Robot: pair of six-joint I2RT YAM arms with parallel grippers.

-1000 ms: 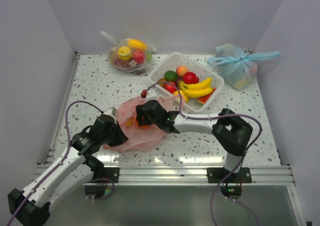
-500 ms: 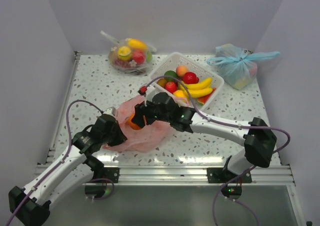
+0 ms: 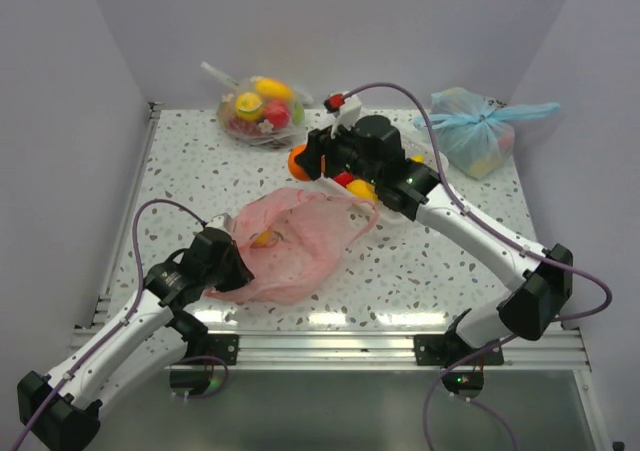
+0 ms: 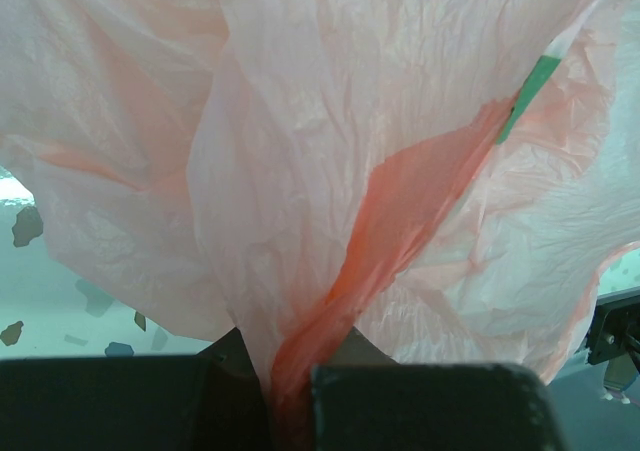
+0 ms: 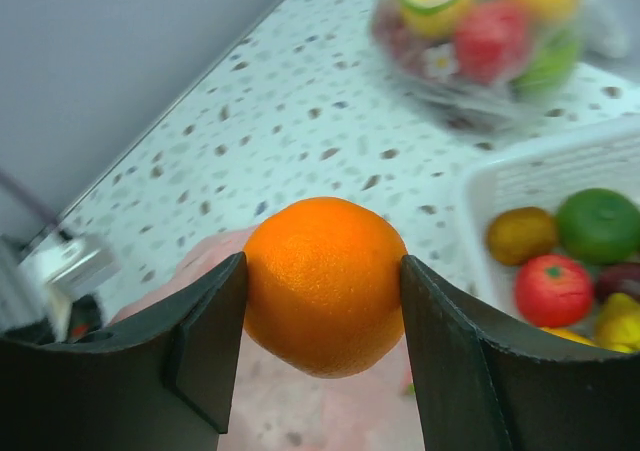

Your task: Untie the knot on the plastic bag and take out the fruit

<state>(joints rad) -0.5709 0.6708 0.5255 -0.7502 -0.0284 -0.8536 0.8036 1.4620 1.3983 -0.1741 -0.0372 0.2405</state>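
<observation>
The pink plastic bag (image 3: 292, 243) lies open and slack on the table, with a small yellow fruit (image 3: 263, 238) showing inside. No knot shows. My left gripper (image 3: 226, 268) is shut on the bag's near left edge; in the left wrist view the pink film (image 4: 330, 171) bunches between the jaws of that gripper (image 4: 295, 391). My right gripper (image 3: 302, 161) is shut on an orange (image 3: 298, 161) and holds it in the air left of the white basket (image 3: 430, 161). The right wrist view shows the orange (image 5: 325, 283) clamped in the gripper (image 5: 322, 301).
The white basket holds several fruits, among them a red one (image 5: 551, 289) and a green one (image 5: 598, 225). A clear bag of fruit (image 3: 258, 109) sits at the back left. A light blue tied bag (image 3: 476, 129) sits at the back right. Walls close in three sides.
My right gripper lifted the orange out of the pink bag and carried it up and back toward the basket. The bag sagged flatter. My left gripper stayed put.
</observation>
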